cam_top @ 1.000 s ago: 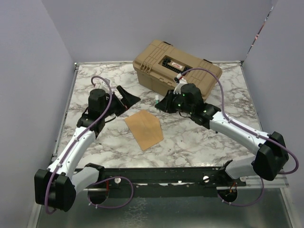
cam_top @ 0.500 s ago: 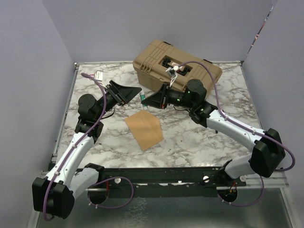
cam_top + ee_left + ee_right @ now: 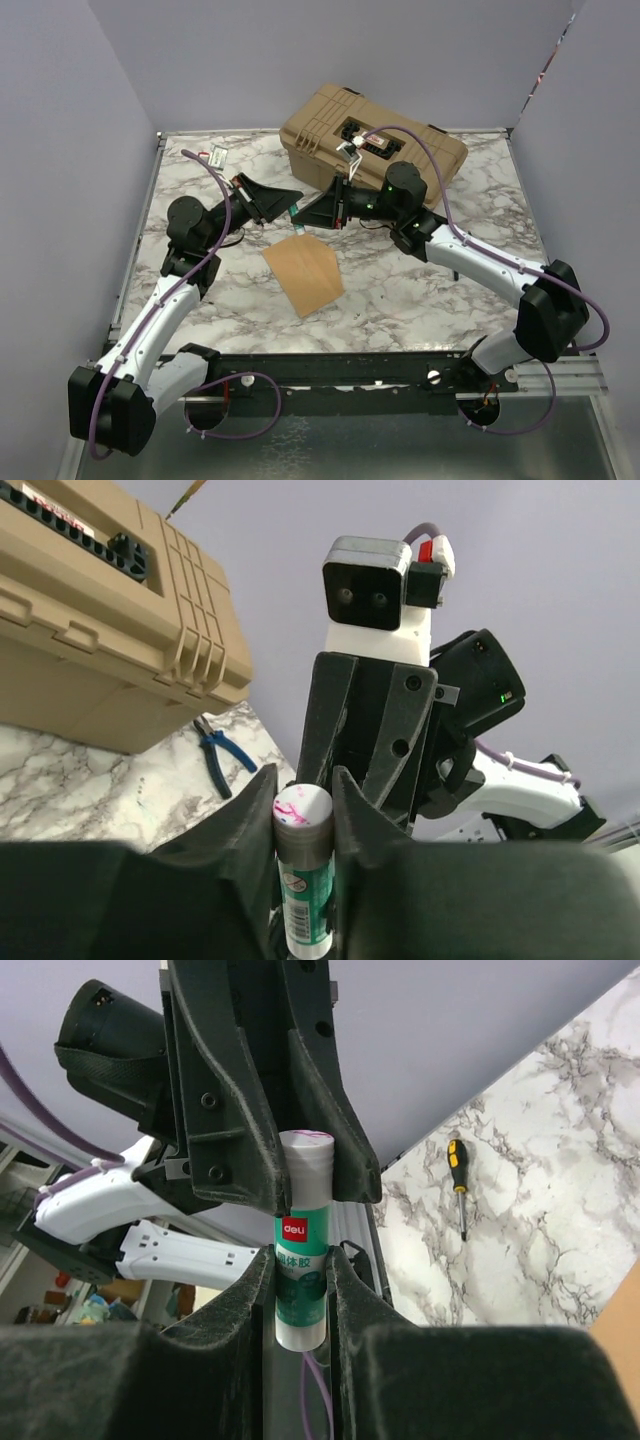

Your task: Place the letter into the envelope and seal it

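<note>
The orange-brown envelope (image 3: 303, 272) lies flat on the marble table (image 3: 400, 290) in front of both arms. The letter is not in view. Above the table, behind the envelope, a green and white glue stick (image 3: 296, 212) hangs between the two grippers, which meet tip to tip. My left gripper (image 3: 303, 785) is shut on the stick's white cap end (image 3: 302, 810). The right gripper (image 3: 302, 1260) is shut on the green body (image 3: 300, 1280). In the right wrist view the left gripper (image 3: 305, 1175) clamps the white cap from above.
A tan toolbox (image 3: 372, 135) stands at the back of the table, close behind the right arm. Blue pliers (image 3: 222, 755) lie near the box. A yellow-handled screwdriver (image 3: 458, 1185) lies on the marble. Purple walls close in three sides.
Both arms swung up and together from a second ago. The left gripper, open then, has closed on the cap end of the glue stick that the right gripper holds. The envelope has not moved.
</note>
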